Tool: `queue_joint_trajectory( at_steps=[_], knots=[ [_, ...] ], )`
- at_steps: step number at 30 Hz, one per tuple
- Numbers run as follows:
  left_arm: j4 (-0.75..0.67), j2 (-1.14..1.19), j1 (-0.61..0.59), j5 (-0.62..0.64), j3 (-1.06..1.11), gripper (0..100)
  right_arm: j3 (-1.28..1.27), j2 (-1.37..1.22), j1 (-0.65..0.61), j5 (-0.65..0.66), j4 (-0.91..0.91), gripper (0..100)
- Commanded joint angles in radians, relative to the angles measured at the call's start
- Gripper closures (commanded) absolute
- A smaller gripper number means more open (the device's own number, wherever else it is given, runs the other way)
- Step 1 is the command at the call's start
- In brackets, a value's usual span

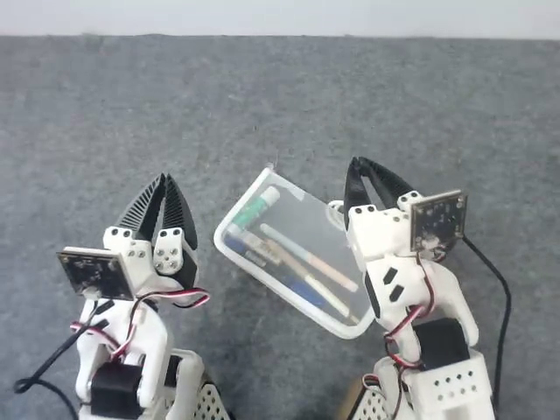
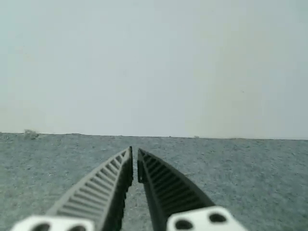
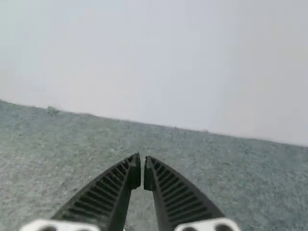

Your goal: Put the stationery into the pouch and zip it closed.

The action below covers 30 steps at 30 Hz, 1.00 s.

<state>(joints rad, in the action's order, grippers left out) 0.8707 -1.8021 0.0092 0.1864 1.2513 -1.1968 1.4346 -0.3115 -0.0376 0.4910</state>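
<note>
High view: two arms side by side on a grey carpeted table (image 1: 105, 114), both pointing toward a pale wall.
Pouch (image 1: 238, 208): clear with a white edge, lying flat and slanted between the arms, much nearer the right arm, its lower corner against that arm's body.
Stationery (image 1: 306, 258): several pens lying lengthwise inside the pouch, one with a green barrel and one blue.
Zip: I cannot tell whether it is done up.
Left gripper (image 1: 164, 179): fingers pressed together, nothing between them, held above the table beside the pouch.
Right gripper (image 1: 356, 163): fingers also closed and empty, just beyond the pouch's upper-right edge.
</note>
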Motion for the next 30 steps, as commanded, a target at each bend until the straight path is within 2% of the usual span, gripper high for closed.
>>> queue_joint_trajectory(
  at_steps=[1, 4, 10, 17, 22, 26, 30],
  knots=[
    [-0.032, -0.023, 0.002, 0.008, -0.015, 99, 0.014, 0.071, 0.01, -0.005, -0.031, 99.1],
    [-0.031, -0.023, 0.0, 0.002, -0.013, 99, 0.012, 0.124, 0.01, -0.005, -0.025, 99.1],
    [0.009, -0.023, 0.0, -0.106, -0.002, 99, -0.018, 0.228, 0.01, -0.005, -0.022, 99.0],
    [0.087, -0.023, 0.0, -0.104, 0.001, 99, -0.167, 0.381, 0.01, -0.005, -0.022, 98.9],
    [0.152, -0.023, -0.003, -0.104, 0.054, 99, -0.213, 0.38, 0.01, -0.005, -0.03, 98.8],
    [0.049, -0.023, -0.081, -0.106, 0.147, 99, -0.247, 0.381, 0.012, -0.008, -0.031, 98.8],
    [-0.189, -0.023, -0.178, -0.109, 0.3, 99, -0.313, 0.381, 0.012, -0.011, -0.031, 98.8]
  ],
)
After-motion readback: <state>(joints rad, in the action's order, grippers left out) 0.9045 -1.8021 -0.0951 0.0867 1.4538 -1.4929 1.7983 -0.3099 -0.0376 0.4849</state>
